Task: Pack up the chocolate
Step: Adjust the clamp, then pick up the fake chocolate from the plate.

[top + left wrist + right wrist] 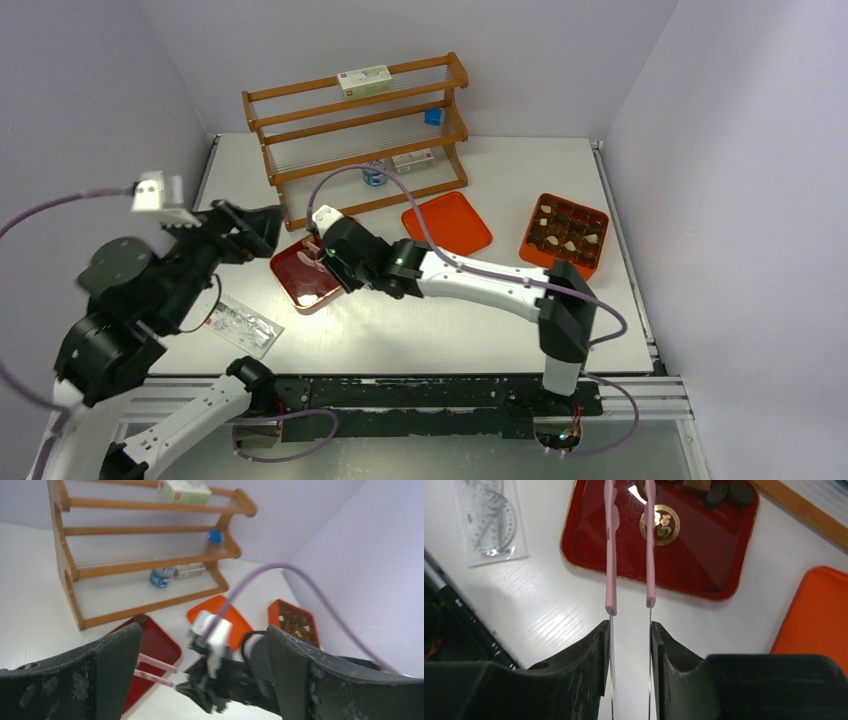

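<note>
My right gripper [630, 627] is shut on the metal handles of the pink tongs [610, 555]. The tongs reach over the dark red tray [704, 545] with its gold emblem. A few dark and brown pieces of chocolate [719, 492] lie at the tray's far edge; the tong tips run out of the top of that view beside them. From above, the right gripper [325, 255] hovers over the tray [300, 278]. More chocolate sits in the orange compartment box [565, 232] at the right. My left gripper [255, 228] is open, empty and raised left of the tray.
An orange lid [447, 222] lies between the tray and the box. A wooden rack [360, 130] holding small boxes stands at the back. A clear bag with a protractor [240, 325] lies near the front left. The right arm's purple cable loops above the tray.
</note>
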`<state>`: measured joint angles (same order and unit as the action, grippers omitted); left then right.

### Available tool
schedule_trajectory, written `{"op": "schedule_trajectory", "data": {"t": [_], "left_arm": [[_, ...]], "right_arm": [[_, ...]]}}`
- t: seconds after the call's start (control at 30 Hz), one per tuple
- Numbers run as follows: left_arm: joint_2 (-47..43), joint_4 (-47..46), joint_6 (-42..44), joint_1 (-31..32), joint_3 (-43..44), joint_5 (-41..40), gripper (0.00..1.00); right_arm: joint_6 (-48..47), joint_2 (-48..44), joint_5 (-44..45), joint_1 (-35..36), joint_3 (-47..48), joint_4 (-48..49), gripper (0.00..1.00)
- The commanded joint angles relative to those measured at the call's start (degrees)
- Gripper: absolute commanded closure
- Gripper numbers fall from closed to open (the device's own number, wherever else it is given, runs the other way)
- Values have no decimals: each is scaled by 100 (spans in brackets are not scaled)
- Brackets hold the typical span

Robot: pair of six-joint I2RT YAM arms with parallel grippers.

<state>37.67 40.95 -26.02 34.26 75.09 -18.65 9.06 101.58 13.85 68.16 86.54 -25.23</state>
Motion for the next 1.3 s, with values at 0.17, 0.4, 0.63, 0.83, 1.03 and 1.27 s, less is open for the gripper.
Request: {"op": "schedule_trajectory", "data": {"t": [0.17, 0.4, 0.63, 0.83, 1.03, 1.27], "left_arm": [[-369, -49, 162, -33, 35, 308, 2], [-561, -114, 219, -33, -279, 264, 2], [-651, -105, 267, -33, -277, 133, 2], [-643, -97, 315, -33, -230, 154, 2], [-668, -108, 343, -33, -196, 130, 2], [-733, -128, 387, -33, -173, 68, 2]], "right_arm": [[-754, 1034, -610, -452, 844, 299, 62], [-1043, 1427, -601, -591, 1086, 255, 61], [-1148, 1631, -707, -624, 1176, 335, 61], [-1324, 1846, -602, -612, 1338, 316, 61], [-1435, 1980, -607, -620, 1440, 332, 61], [-1612, 2093, -632, -585, 1586, 265, 63]]}}
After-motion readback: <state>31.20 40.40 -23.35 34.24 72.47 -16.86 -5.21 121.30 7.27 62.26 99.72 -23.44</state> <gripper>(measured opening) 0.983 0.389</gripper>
